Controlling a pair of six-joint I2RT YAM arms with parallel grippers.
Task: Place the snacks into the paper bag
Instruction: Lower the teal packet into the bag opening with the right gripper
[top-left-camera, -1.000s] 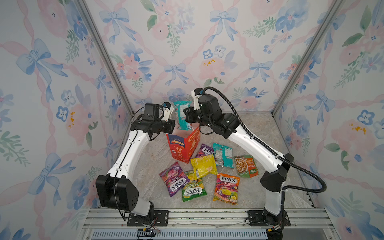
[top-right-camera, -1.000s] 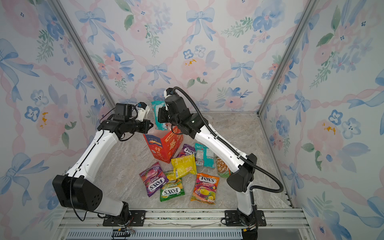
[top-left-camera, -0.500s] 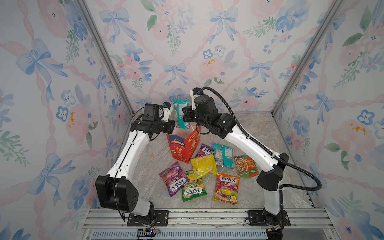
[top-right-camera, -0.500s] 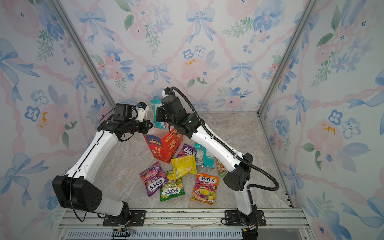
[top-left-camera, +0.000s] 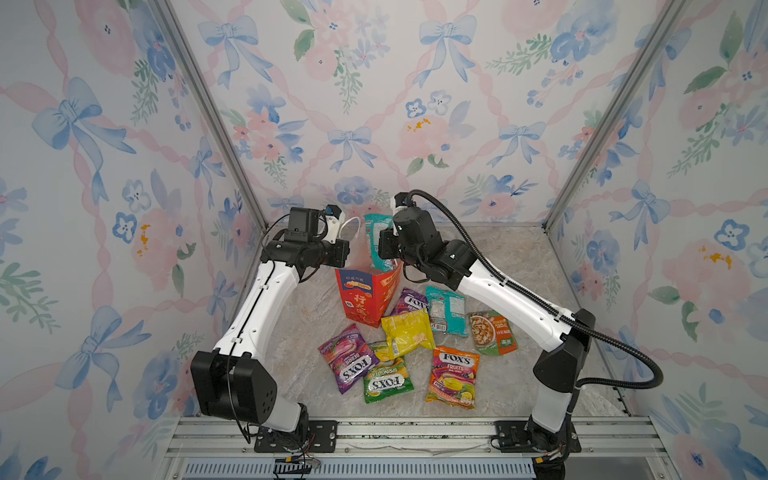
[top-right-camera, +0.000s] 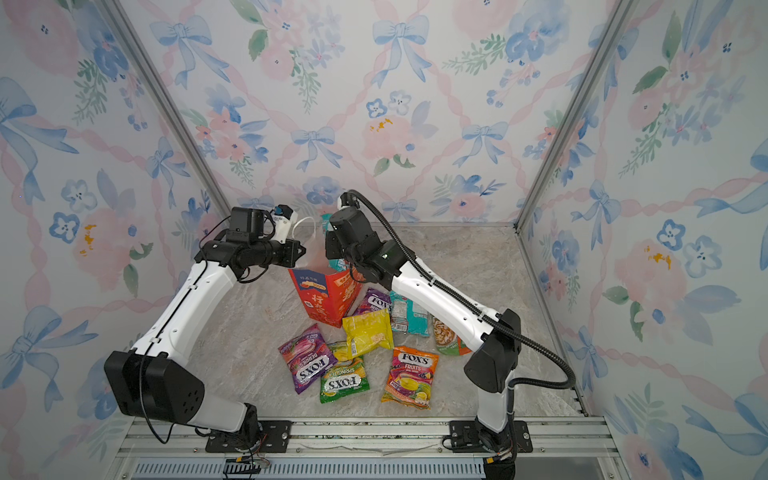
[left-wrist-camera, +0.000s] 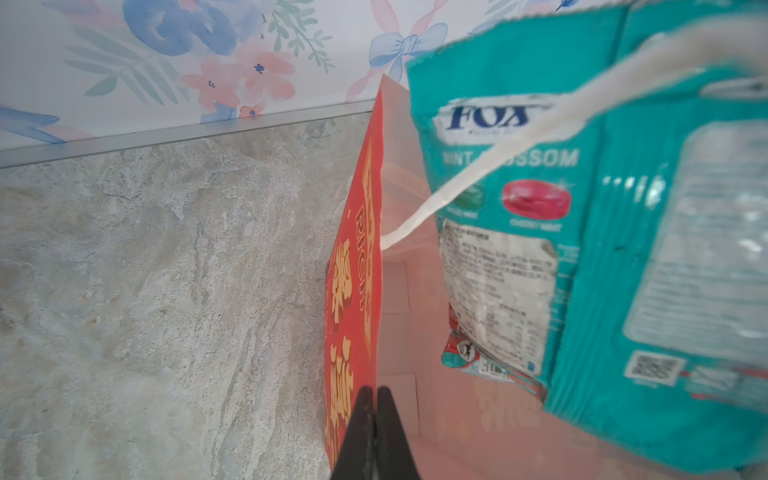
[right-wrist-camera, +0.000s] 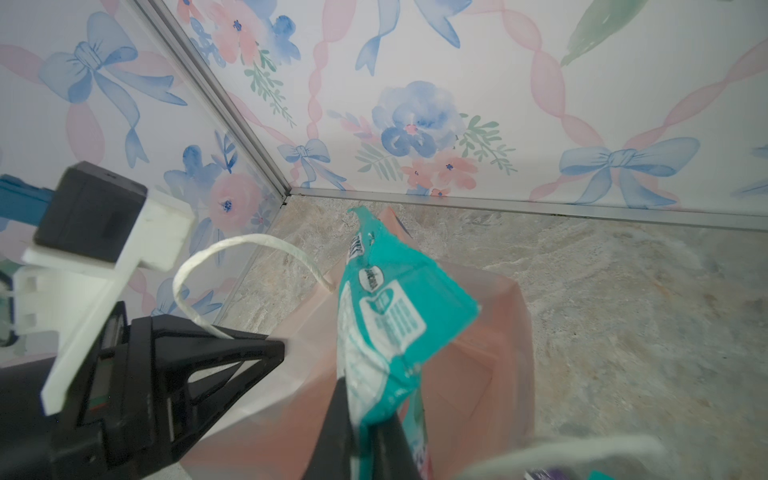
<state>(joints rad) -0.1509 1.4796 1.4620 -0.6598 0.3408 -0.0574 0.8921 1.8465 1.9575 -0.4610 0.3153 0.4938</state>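
Observation:
The red-orange paper bag (top-left-camera: 360, 300) (top-right-camera: 322, 300) stands upright behind the snacks. My left gripper (top-left-camera: 347, 254) (top-right-camera: 302, 251) (left-wrist-camera: 372, 395) is shut on the bag's side wall (left-wrist-camera: 353, 291) at the rim. My right gripper (top-left-camera: 385, 250) (right-wrist-camera: 365, 403) is shut on a teal packet (top-left-camera: 374, 230) (left-wrist-camera: 515, 187) (right-wrist-camera: 386, 316), which hangs in the bag's open mouth. On the table lie two purple packets (top-left-camera: 348, 358) (top-left-camera: 411, 301), a green one (top-left-camera: 386, 380), a yellow one (top-left-camera: 407, 330), an orange one (top-left-camera: 453, 376), a teal one (top-left-camera: 446, 309) and an orange-green one (top-left-camera: 492, 332).
A white cord handle (top-left-camera: 351, 224) (right-wrist-camera: 249, 245) loops up beside my left wrist. Floral walls close in the marble table (top-left-camera: 519, 257) at the back and on both sides. A metal rail (top-left-camera: 415, 436) runs along the front.
My right arm has shifted slightly with the teal packet over the bag's mouth. The left arm has held still on the bag's rim.

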